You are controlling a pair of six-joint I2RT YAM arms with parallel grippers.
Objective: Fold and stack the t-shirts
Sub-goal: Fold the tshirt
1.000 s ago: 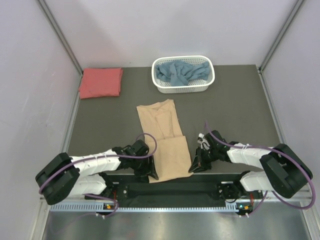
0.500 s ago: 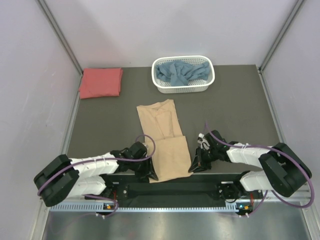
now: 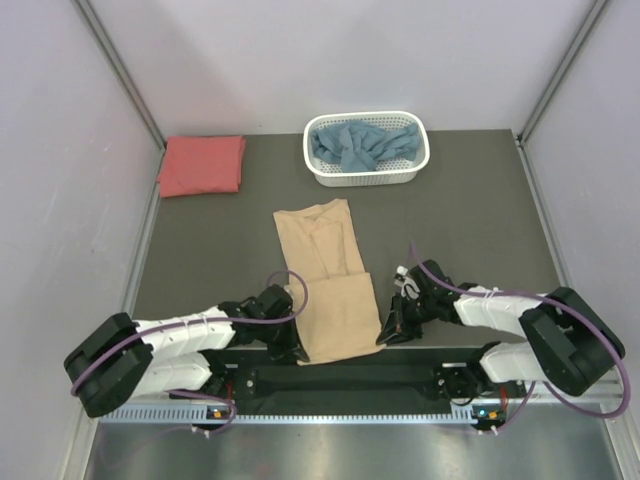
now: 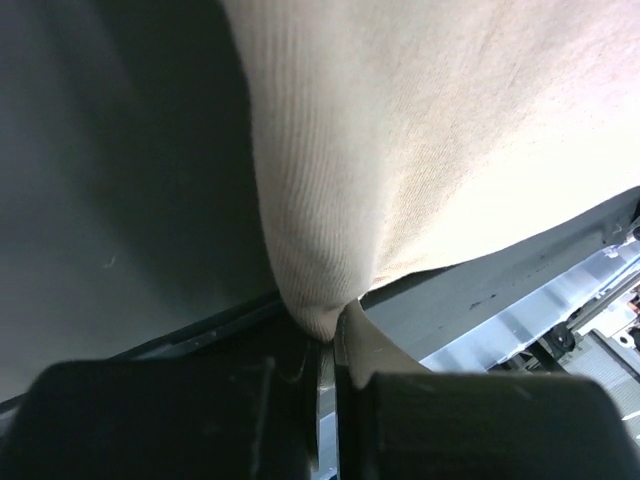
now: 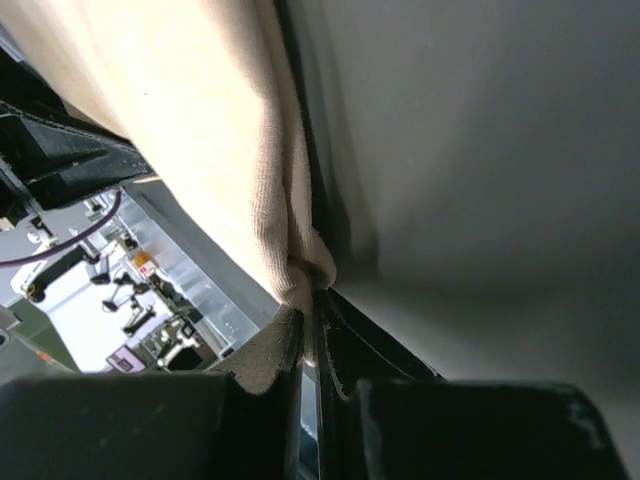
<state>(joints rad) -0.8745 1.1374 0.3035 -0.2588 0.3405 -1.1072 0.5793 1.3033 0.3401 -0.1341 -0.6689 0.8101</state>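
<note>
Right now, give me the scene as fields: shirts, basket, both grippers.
tan shirt: flat on table, near corners pinched
red shirt: folded, far left of table
blue shirt: crumpled in basket
basket: far edge, centre
left gripper: shut on tan shirt, near-left corner
right gripper: shut on tan shirt, near-right corner

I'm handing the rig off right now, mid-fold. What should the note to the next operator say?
Grip: left gripper shut on the tan shirt at its near left corner; right gripper shut on its near right corner.
Where: tan shirt flat mid-table, already a narrow strip. Coral-red shirt at the far left corner. Blue shirt crumpled in the white basket.
Done: coral-red folded.
Left: fold tan across, stack it on coral-red, then fold and stack blue.
</note>
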